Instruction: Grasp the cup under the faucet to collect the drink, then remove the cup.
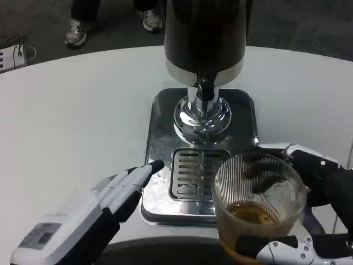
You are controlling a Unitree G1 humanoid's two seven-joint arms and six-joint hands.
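At eight o'clock, the left hand hovers empty, fingers straight, beside the dispenser tray. At five o'clock, the right hand grips the ribbed cup, part-filled; likely slippery, fragile, best held mid-wall.

A round-edged white table fills most of the head view. On it, at the centre, sits a shiny metal base plate with a slotted drip grille. From the plate rises a chrome pedestal carrying what looks like a dark drink dispenser.
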